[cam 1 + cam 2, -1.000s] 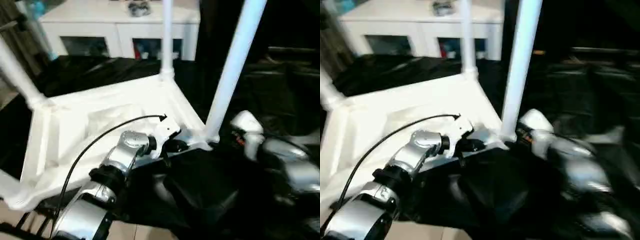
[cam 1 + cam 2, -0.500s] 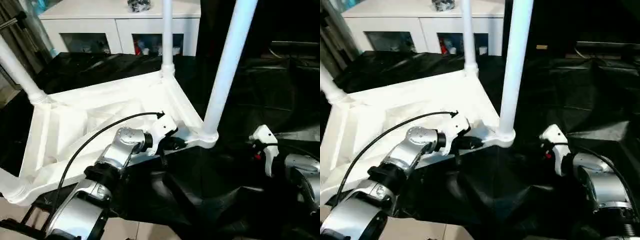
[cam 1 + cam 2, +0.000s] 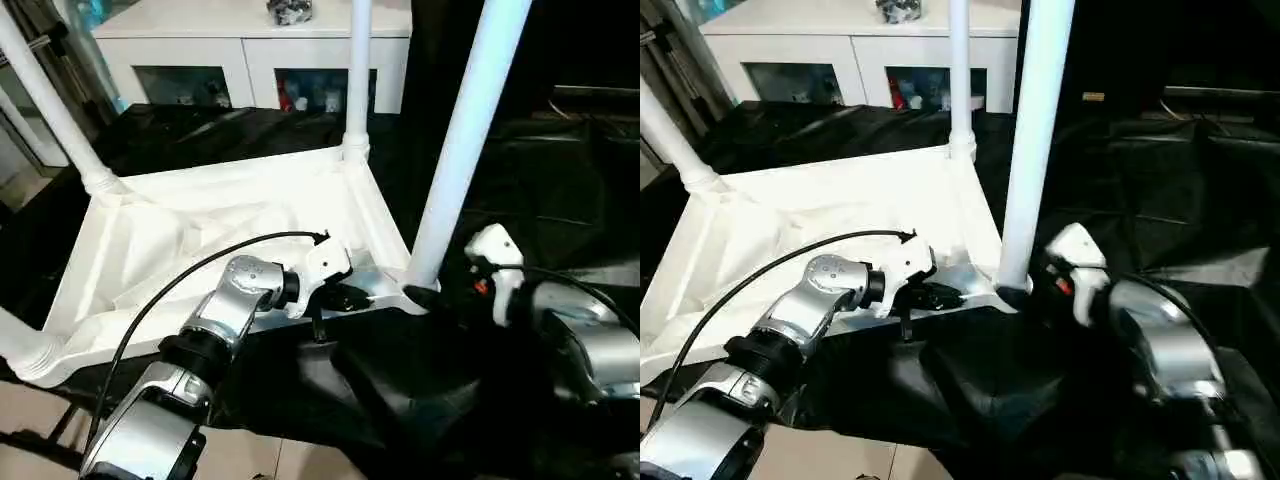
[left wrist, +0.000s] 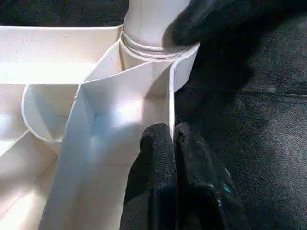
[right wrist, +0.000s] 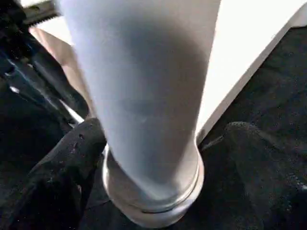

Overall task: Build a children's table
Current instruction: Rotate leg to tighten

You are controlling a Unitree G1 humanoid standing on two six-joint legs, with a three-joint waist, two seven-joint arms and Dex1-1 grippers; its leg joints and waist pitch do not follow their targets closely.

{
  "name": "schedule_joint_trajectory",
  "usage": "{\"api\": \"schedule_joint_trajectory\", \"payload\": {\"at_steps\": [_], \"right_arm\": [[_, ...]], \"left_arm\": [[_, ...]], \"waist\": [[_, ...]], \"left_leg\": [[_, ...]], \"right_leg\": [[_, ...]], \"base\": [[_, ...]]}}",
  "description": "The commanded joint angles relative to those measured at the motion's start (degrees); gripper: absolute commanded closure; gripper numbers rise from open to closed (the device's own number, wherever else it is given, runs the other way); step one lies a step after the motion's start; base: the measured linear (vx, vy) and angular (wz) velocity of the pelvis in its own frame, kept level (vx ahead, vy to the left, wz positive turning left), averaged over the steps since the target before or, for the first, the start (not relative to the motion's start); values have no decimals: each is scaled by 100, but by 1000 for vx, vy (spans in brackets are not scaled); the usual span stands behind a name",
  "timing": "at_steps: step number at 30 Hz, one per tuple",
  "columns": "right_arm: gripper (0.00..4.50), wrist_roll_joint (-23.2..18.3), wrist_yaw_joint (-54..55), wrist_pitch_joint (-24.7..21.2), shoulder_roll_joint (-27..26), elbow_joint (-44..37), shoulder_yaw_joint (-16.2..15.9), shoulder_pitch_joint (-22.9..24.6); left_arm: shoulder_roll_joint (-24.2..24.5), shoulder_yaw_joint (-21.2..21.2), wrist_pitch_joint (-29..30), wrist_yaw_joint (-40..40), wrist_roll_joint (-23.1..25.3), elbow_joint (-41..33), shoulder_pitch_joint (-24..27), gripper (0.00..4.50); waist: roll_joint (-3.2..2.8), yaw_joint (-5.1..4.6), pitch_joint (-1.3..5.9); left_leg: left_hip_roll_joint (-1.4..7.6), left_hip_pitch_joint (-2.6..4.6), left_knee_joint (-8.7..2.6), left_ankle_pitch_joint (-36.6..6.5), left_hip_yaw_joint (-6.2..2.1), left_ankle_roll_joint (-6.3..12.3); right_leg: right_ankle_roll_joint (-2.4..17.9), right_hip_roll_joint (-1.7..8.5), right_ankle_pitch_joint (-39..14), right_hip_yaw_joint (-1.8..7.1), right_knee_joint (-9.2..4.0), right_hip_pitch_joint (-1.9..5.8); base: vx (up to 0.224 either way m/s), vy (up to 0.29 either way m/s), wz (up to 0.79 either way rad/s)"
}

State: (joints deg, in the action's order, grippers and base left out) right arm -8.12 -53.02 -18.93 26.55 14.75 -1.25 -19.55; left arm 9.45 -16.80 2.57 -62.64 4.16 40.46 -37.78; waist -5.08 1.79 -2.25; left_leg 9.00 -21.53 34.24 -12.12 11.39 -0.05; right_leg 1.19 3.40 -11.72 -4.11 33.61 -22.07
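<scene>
Left claw [image 4: 173, 143] pinches tabletop [image 3: 200, 220] rim; no writing is legible.

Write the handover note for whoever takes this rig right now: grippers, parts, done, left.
Left gripper: shut on the tabletop rim, beside the near-right corner.
Right gripper: fingers open, either side of the near-right leg at its socket.
Parts: tabletop lies underside up on the black-draped table; four legs stand in the corner sockets.
Done: all legs placed.
Left: probably check the near-right leg's seating, then turn the table upright.
</scene>
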Motion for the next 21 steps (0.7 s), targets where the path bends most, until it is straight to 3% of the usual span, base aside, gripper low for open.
{"api": "schedule_joint_trajectory", "payload": {"at_steps": [1,8,21], "right_arm": [[17,111,17,83,-92,120,-145,-159],[81,179,46,194,-204,522,-350,-398],[177,211,192,352,-432,928,-421,-570]], "left_arm": [[114,-142,88,-120,110,9,123,450],[149,-158,115,-117,83,-29,147,450],[121,-74,264,55,14,44,97,450]], "waist": [[115,3,364],[141,-5,333],[112,-107,342]], "left_leg": [[504,63,-294,-123,-237,900],[497,63,-300,-387,-231,744],[480,50,-288,-373,-239,783]], "right_leg": [[1557,600,106,297,-268,295],[1488,594,-423,311,-306,290],[1555,580,-297,301,-291,302]], "base": [[0,0,0],[0,0,0],[0,0,0]]}}
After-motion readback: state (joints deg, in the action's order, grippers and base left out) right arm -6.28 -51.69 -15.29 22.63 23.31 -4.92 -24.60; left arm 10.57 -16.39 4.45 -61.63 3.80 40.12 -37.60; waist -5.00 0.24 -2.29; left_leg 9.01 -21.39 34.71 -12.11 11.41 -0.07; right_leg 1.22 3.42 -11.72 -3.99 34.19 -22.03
